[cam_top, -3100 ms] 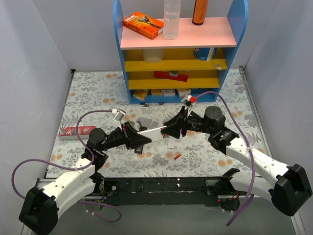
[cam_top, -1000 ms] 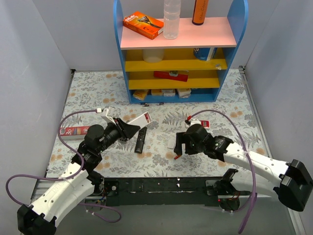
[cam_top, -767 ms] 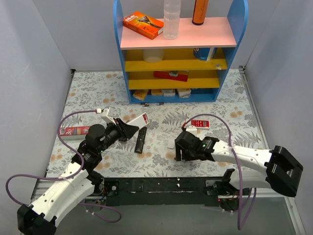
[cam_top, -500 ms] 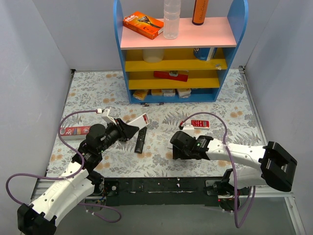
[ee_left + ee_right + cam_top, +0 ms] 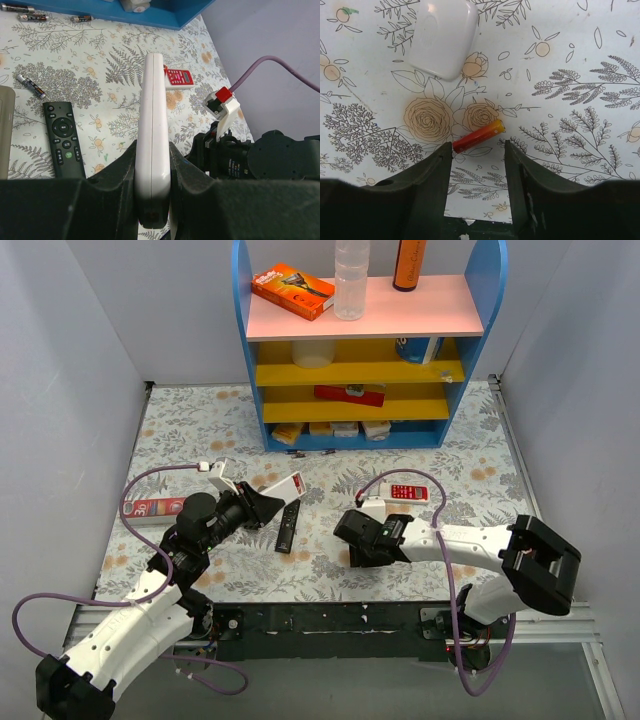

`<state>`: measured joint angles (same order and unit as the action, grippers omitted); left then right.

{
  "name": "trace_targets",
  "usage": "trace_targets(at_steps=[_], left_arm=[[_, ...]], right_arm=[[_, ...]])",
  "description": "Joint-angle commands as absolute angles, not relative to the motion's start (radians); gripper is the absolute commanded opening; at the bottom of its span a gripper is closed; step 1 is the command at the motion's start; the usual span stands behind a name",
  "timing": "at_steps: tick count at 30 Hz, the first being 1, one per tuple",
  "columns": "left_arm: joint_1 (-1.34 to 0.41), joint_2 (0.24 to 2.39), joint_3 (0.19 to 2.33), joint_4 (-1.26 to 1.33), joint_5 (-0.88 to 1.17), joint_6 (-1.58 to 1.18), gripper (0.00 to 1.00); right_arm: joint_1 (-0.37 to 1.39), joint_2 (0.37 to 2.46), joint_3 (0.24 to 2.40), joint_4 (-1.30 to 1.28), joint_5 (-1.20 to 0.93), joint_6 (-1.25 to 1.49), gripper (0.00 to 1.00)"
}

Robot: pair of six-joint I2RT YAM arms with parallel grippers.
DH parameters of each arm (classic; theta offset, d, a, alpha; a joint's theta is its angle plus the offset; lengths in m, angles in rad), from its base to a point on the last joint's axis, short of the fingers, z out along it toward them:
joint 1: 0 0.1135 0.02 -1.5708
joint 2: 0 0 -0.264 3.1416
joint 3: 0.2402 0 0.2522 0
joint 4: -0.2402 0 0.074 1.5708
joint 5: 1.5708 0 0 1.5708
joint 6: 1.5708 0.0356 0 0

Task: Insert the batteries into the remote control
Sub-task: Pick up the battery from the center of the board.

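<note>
Since a second ago the right arm has swung inward and dropped low, and its fingers have narrowed. The right fingers (image 5: 427,175) now straddle the red-orange battery (image 5: 477,136) on the table (image 5: 580,45), part-open and not yet gripping. The battery lies slantwise in the gap, its red end just beside one finger. The left fingers (image 5: 120,170) are clamped on the white remote (image 5: 152,125), held on edge above the table.

Step in hand: battery pick-up. Judgement: square the fingers to the battery's length before closing, or it may pivot or roll out.

Room: a white plastic piece (image 5: 442,40) lies near but apart. There is open table either side, and the near edge seems close behind.
</note>
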<state>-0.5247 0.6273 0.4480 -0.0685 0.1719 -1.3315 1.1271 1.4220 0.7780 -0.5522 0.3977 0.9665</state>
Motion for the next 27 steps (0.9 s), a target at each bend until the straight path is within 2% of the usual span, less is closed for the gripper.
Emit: trace_targets(at_steps=[1, 8, 14, 18, 22, 27], left_arm=[[-0.525, 0.626, 0.448, -0.043, 0.176, -1.331, 0.0], [-0.525, 0.624, 0.442, -0.041, 0.184, -1.336, 0.0], [-0.525, 0.629, 0.439, -0.035, 0.201, -1.339, 0.0], [-0.525, 0.634, 0.42, -0.006, 0.232, -1.356, 0.0], [-0.525, 0.635, 0.367, 0.099, 0.291, -1.399, 0.0], [-0.525, 0.646, 0.276, 0.261, 0.373, -1.471, 0.0]], right_arm=[[1.134, 1.453, 0.821, -0.552, 0.419, 0.965, 0.52], [1.134, 1.471, 0.815, -0.551, 0.42, 0.956, 0.45], [1.134, 1.454, 0.789, -0.531, 0.428, 0.916, 0.28], [1.134, 1.44, 0.764, -0.514, 0.416, 0.881, 0.22], [1.134, 1.439, 0.744, -0.514, 0.406, 0.865, 0.2], [1.132, 1.422, 0.727, -0.529, 0.42, 0.848, 0.05]])
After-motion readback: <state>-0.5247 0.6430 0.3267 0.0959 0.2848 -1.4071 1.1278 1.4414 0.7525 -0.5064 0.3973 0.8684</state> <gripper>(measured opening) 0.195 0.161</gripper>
